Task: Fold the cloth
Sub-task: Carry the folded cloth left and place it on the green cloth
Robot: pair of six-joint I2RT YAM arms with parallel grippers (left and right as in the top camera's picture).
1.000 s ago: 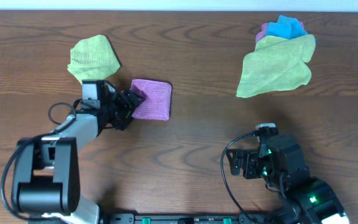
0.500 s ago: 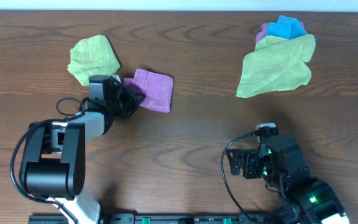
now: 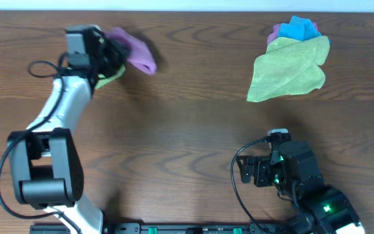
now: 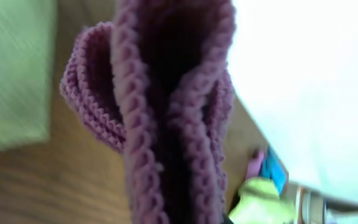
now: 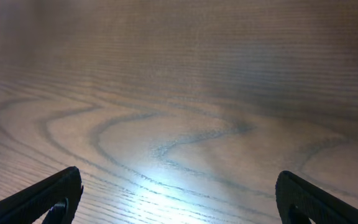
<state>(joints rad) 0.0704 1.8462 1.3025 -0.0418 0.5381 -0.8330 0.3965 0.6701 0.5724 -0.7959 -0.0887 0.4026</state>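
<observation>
The left gripper (image 3: 112,52) is clamped on the purple cloth (image 3: 135,55) and holds it at the 11 o'clock corner of the table (image 3: 174,143). Half a second ago that cloth lay flat further in, toward the table's centre-left, with the gripper at its 9 o'clock edge. Since then the arm has swung out and away, and the cloth now hangs bunched at the gripper's 3 o'clock side. The light green cloth (image 3: 109,73) beneath was in full view before; now only a sliver shows at the gripper's 6 o'clock. The right gripper (image 3: 249,170) has not moved from the 5 o'clock area, and the heap of cloths (image 3: 287,75) at 1 o'clock is unchanged.

The left wrist view alone shows the purple cloth (image 4: 166,112) doubled into ribbed knit layers close to the lens, with the green cloth (image 4: 11,74) at 9 o'clock. Its own jaws are hidden there. The right wrist view alone shows the right gripper (image 5: 179,202) spread wide over bare wood.
</observation>
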